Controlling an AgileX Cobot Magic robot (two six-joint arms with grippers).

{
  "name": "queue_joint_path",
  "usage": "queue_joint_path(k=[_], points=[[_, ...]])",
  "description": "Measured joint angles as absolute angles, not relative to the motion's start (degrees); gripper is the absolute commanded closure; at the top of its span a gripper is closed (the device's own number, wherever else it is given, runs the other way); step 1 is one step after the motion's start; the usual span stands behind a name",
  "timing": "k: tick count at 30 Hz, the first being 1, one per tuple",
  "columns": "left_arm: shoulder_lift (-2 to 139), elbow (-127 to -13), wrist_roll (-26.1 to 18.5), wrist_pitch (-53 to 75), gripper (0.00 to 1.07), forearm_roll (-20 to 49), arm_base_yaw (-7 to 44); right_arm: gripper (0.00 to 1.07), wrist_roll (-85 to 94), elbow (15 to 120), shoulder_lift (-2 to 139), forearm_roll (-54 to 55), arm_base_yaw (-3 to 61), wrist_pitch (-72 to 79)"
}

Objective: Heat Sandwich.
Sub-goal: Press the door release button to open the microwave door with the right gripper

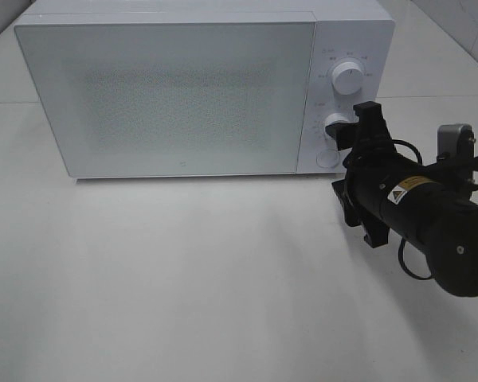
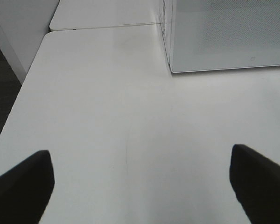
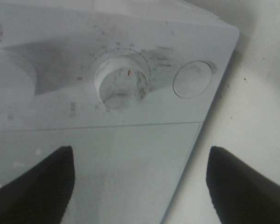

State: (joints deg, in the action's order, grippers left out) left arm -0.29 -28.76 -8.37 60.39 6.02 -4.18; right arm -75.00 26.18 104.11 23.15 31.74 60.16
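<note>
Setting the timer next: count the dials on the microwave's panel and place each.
2. The upper dial is near the top of the panel; the lower dial is under it, partly behind the right gripper.

Warning-triangle sticker (image 1: pixel 397 193) on right arm (image 1: pixel 430 211), wording illegible

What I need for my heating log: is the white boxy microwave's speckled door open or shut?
Shut. The door lies flush with the control panel on the microwave, no gap showing.

White microwave (image 1: pixel 183 24), door (image 1: pixel 167 95) grey-speckled; white table (image 1: pixel 183 278); black right pincer (image 1: pixel 354 127); red mark (image 3: pixel 129 72) on white knob (image 3: pixel 123 86)
</note>
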Motion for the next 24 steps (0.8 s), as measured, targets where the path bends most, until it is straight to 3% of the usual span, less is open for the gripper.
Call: queue_joint_path(k=[12,24], points=[[-0.29,-28.76,-8.37,60.39,0.11,6.02,-4.18,0.31,-43.49,28.42,88.98,21.66,31.05,25.61],[-0.29,-28.76,-8.37,60.39,0.11,6.02,-4.18,0.32,-10.26,37.18,80.21,20.11,21.66,-7.73]])
